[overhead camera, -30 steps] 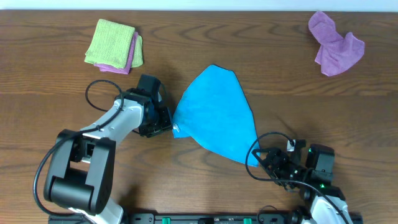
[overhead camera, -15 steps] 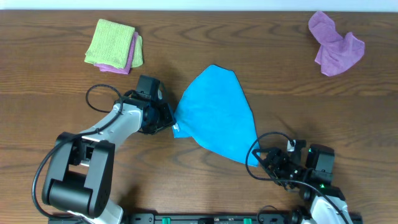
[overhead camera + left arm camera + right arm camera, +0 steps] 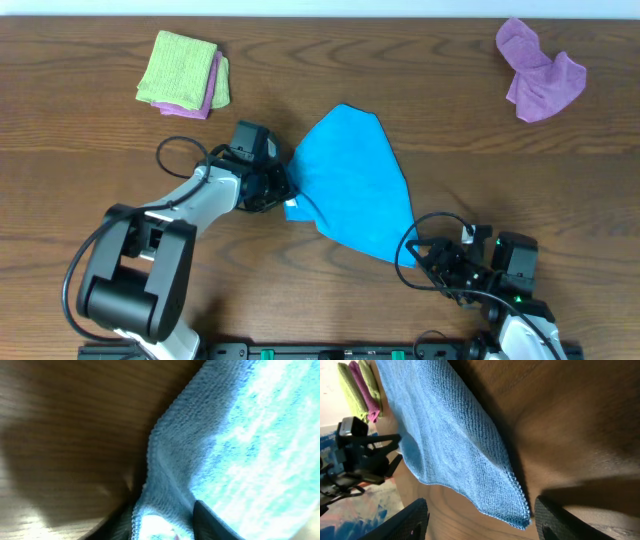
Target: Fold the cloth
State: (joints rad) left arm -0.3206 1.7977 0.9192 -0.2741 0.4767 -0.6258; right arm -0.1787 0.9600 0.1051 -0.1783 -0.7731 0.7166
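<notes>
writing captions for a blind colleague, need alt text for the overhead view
The left gripper is closing on the left edge of a blue cloth on a wooden table; the right gripper sits at its near corner.

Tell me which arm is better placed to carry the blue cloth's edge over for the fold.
Left, probably. The left gripper is closing on the blue microfibre cloth's left edge, with fabric between its fingers. The right gripper is open by the near corner, gripping nothing.
</notes>
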